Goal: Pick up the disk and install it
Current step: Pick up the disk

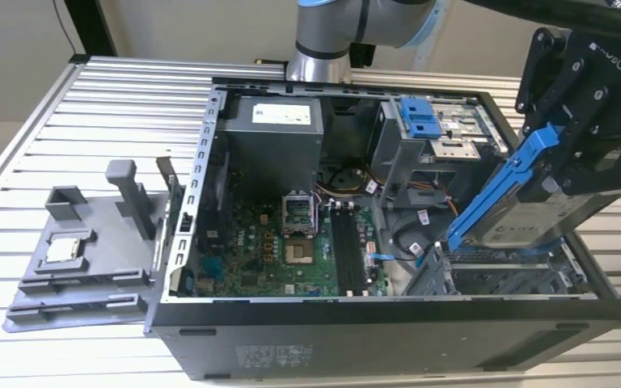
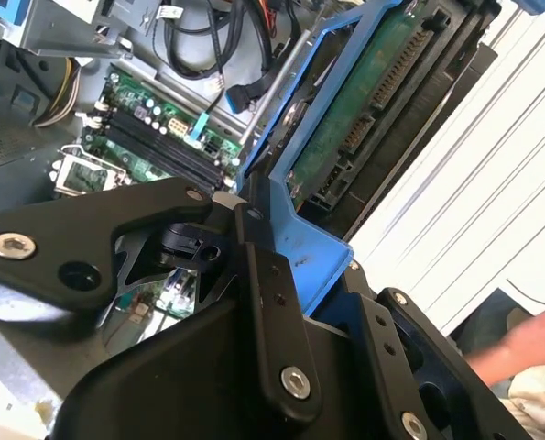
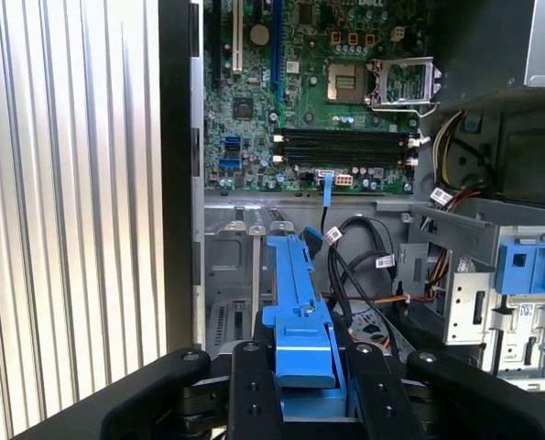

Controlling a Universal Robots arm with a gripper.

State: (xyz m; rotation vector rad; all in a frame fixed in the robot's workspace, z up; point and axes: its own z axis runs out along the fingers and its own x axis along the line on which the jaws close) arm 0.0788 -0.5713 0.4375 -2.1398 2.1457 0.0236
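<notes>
Exterior view: tool (image 1: pixel 578 162) clamped on the disk (image 1: pixel 516 218). Disk's long axis steeply tilted, lower end just above the drive bay (image 1: pixel 504 279) in the open computer case (image 1: pixel 375 331).

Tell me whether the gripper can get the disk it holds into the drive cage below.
Probably yes: the gripper holds the disk tilted just above the drive cage, whose top looks open. Loose black cables lie close beside it and might snag.

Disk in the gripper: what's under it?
The open metal drive bay of the case, black cables beside it. The disk, tilted in the gripper, covers part of the bay, so that part is hidden.
</notes>
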